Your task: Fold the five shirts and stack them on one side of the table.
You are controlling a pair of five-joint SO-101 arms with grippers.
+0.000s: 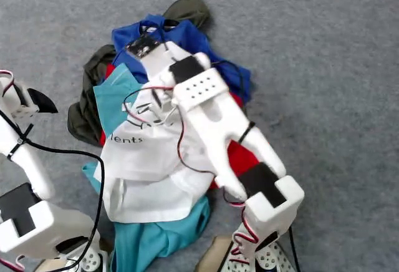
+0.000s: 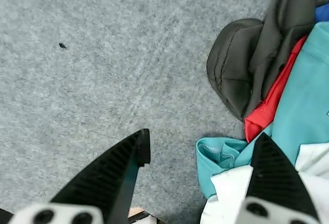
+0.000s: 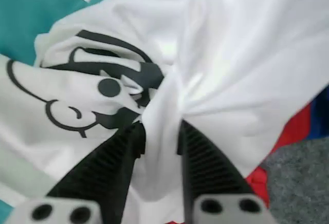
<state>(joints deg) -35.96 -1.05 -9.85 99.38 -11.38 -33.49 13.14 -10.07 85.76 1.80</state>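
— At mid-table, which item does the legend mark first?

— The white shirt (image 1: 143,160), printed in black. It lies crumpled, uppermost on your heap (image 1: 134,119) of five.

— What holds it?

— Your right gripper (image 3: 160,131). Its two black fingers (image 3: 205,157) stand close together and nip a raised ridge of the white cloth just beside the print (image 3: 103,88). Your right arm (image 1: 212,116) reaches from the arms' side of the table across the heap.

— And under the white shirt?

— Four more.
- A teal shirt (image 1: 156,238) shows at the arms' side of the heap, and again on the side towards your left arm (image 1: 25,153).
- A red shirt (image 1: 240,156) shows beneath the right arm.
- A blue shirt (image 1: 181,38) lies at the far side.
- A dark shirt (image 1: 84,113) shows at the far end and along the left arm's side.

All five touch and overlap.

— Where is the other gripper?

— Your left gripper (image 2: 203,136) hangs over the grey table (image 2: 77,80) at the heap's edge, jaws spread wide and holding nothing. One finger is above bare table. The other is above the corner where white and teal cloth meet. A rounded fold of the dark shirt lies just beyond, on the table.
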